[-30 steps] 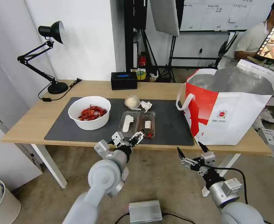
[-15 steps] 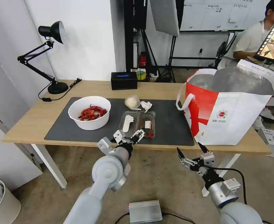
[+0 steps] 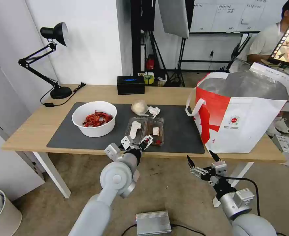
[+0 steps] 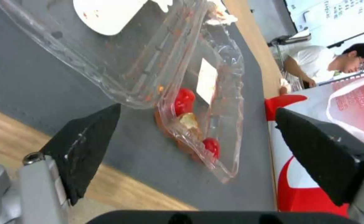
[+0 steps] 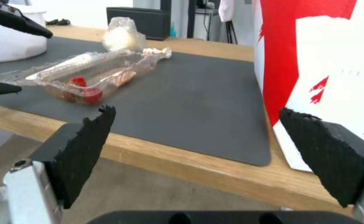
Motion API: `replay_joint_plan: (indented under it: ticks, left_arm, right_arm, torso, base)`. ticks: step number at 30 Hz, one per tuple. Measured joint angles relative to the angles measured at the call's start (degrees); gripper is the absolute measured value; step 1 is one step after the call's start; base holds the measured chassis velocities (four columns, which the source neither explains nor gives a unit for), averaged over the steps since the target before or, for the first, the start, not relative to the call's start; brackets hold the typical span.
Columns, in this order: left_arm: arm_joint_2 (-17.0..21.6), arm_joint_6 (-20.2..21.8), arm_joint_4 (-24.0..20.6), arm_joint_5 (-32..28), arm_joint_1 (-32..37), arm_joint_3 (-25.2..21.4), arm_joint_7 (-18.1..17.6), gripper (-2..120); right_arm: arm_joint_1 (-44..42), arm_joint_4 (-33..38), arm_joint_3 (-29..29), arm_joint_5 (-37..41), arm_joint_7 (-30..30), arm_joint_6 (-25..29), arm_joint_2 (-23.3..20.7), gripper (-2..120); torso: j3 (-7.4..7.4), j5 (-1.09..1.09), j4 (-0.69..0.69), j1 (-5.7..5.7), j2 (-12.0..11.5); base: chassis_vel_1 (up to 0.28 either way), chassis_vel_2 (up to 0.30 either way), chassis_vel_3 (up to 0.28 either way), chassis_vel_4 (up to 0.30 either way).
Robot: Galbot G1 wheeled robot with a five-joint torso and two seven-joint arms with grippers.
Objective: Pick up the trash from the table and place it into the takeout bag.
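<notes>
Takeout bag (image 3: 249, 111) interior unseen

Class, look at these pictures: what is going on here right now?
A two-armed robot is clearing trash off a table into a takeout bag. Its left gripper, open, is at the near edge of the clear food box, not gripping it. The right gripper hangs open just off the near table edge. The bowl, lump and tissue lie on the mat.
</notes>
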Motion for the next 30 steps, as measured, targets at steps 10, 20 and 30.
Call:
replay_joint_plan:
  ticks: [10, 20, 30]
  left_arm:
    - [-0.08, -0.31, 0.74, 0.17, -0.42, -0.1, -0.16, 100]
    - [-0.24, -1.52, 0.6, 1.03, 0.41, -0.51, -0.29, 100]
    - [-0.22, -1.7, 0.9, 1.2, 0.4, -0.66, -0.35, 100]
  right_arm:
    - [0.12, -0.2, -0.13, 0.0, -0.03, 0.03, -0.01, 100]
    - [0.19, -0.43, -0.29, -0.02, -0.06, 0.08, 0.24, 100]
    - [0.32, -0.48, -0.58, -0.04, -0.06, 0.1, 0.15, 100]
  torso:
    - [0.0, 0.0, 0.0, 0.0, 0.0]
    - [0.0, 0.0, 0.0, 0.0, 0.0]
    - [0.0, 0.0, 0.0, 0.0, 0.0]
  base:
    - [0.0, 0.0, 0.0, 0.0]
    - [0.0, 0.0, 0.0, 0.0]
    - [0.0, 0.0, 0.0, 0.0]
